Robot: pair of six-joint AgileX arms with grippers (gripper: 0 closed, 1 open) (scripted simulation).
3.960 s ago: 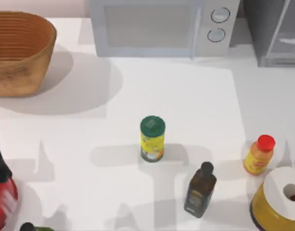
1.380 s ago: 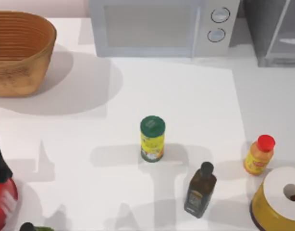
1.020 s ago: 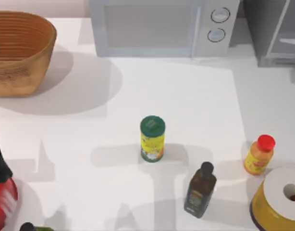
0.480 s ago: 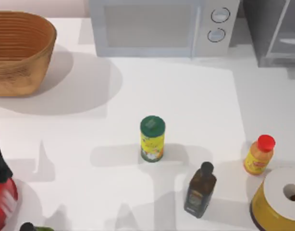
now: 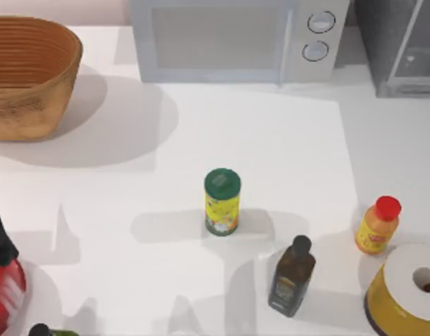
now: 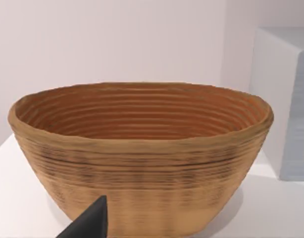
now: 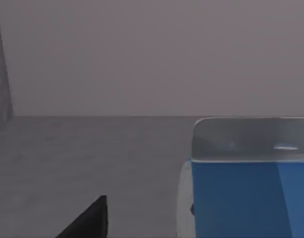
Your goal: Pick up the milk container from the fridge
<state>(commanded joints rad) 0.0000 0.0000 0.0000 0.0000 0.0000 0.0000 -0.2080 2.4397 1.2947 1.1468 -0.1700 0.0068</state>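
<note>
My right pincer's finger [image 7: 87, 220] sits inside the fridge [image 5: 400, 49], the milk container [image 7: 251, 193] close beside; its state I cannot tell.

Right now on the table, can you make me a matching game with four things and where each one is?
Things:
1. woven brown basket
2. white microwave with two round knobs
3. green-lidded yellow can
4. orange bottle with red cap

Places in the top view:
A. middle of the table
B. back left corner
C. near the right edge
D. back, beside the dark grey fridge

Pairs: 1-B, 2-D, 3-A, 4-C
</note>
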